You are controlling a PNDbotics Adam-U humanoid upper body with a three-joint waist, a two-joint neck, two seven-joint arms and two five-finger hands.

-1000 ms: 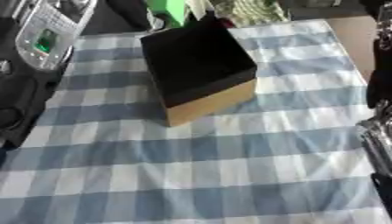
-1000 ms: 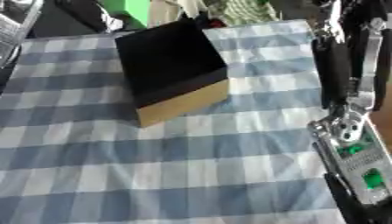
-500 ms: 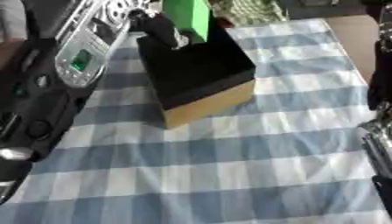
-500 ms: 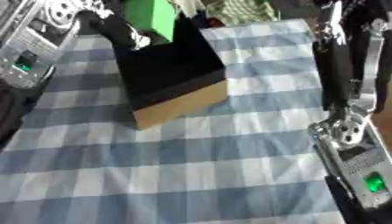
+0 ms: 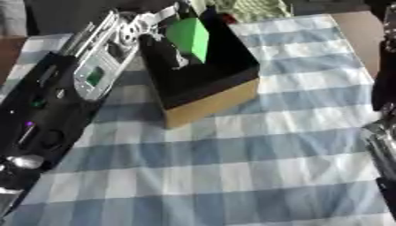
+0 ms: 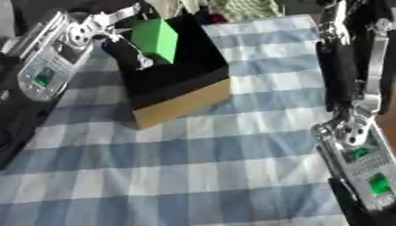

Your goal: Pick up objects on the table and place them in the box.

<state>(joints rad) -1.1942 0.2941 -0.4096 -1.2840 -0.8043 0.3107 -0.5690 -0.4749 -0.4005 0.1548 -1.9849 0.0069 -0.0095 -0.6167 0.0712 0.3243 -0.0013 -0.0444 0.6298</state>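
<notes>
Worktop [image 5: 255,176]: covered by a blue-and-white checked cloth, lying askew in both views. Left arm [image 5: 70,101]: black with silver joints and a small green-lit panel, entering from the lower left and reaching up toward the far end of the cloth. Right arm [image 6: 359,110]: black and silver, reaching up along the right edge, with green lights low on its forearm; its hand is in view. Box [image 5: 205,84]: open-topped, black inside with tan cardboard outer walls, standing on the far left part of the cloth, one corner pointing toward the camera. Left hand [image 6: 116,22]: positioned over the box's far left rim, fingers curled round the green block. Green block [image 6: 157,39]: bright green and box-shaped, held tilted above the box's open interior, not resting on its floor. Background items: a pale green patterned object [image 5: 247,9] and a small red shape [image 5: 226,18] beyond the box's far edge, too indistinct to identify.
</notes>
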